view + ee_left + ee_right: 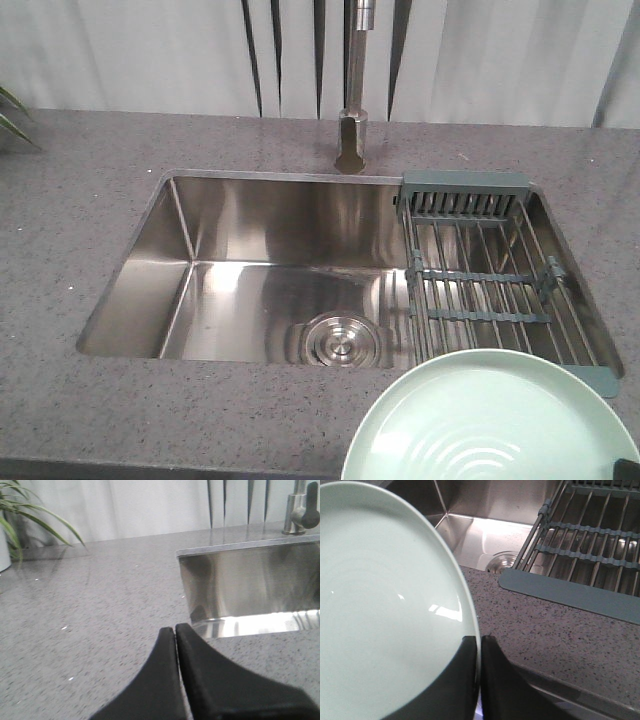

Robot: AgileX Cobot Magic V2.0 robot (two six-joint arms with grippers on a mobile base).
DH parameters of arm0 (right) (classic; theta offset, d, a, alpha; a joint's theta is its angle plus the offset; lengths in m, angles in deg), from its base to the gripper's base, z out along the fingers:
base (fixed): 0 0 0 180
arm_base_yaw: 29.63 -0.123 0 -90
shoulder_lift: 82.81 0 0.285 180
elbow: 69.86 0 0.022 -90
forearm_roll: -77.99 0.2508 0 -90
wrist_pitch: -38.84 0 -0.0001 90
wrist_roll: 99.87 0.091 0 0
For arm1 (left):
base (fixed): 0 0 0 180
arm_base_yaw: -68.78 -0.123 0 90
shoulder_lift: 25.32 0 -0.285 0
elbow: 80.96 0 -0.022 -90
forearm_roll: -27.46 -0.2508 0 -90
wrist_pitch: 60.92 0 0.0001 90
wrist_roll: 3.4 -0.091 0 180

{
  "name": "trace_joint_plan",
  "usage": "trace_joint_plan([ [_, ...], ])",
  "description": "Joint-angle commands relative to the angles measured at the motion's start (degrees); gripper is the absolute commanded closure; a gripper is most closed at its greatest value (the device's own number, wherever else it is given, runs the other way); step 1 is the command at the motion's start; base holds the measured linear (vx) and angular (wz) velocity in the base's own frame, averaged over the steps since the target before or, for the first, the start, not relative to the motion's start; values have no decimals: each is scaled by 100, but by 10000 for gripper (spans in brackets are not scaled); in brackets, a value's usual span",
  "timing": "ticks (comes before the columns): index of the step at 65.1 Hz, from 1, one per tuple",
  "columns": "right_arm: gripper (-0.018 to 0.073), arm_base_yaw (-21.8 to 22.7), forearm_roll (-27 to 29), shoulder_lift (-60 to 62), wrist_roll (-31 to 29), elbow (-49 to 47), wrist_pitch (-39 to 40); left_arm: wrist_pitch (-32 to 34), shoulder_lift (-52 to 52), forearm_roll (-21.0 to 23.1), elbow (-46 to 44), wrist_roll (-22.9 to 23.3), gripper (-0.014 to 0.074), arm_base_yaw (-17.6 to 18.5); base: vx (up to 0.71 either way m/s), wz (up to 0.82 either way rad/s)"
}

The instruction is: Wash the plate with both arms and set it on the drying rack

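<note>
- The right pincer (479, 640) is closed to a thin slit on the rim of the round pale mint-green plate (385, 605), with one black finger on each face of the edge.
- The plate spreads to the left of this pincer, and its curved edge runs away ahead and leftward. In the front-facing view it sits at the near right corner of the scene and overlaps the near end piece of the rack. I cannot tell whether its underside touches anything.
- To the right of the pincer and just ahead lies a flat stretch of speckled grey stone counter (560, 630).
- Beyond that stretch, ahead and to the right, is the rectangular steel-wire drying rack with grey-green plastic end pieces (590, 535). Its flat near strip rests on the counter lip and its bars span the right part of the basin.
- Straight ahead, the counter edge drops into the brushed stainless-steel sink (470, 535). The round steel drain (501, 560) is just left of the rack's near corner.
- The left pincer (175, 628) has its two black fingers pressed together, holding nothing, over the counter.
- Just ahead and right of its tips is the sink's straight left rim. The steel tap (300, 510) stands beyond it, far to the right.
- To the left and ahead the counter runs wide to the wall, where a green leafy plant (25, 515) stands at the far left edge.
</note>
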Motion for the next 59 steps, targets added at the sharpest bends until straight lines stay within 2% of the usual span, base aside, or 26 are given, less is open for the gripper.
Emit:
trace_joint_plan([
  [1,564,31,166,-61,3,-131,334,410,-80,17,-151,34,603,1,5,-21],
  [59,564,31,166,-61,3,-131,334,410,-80,17,-151,34,603,1,3,-8],
])
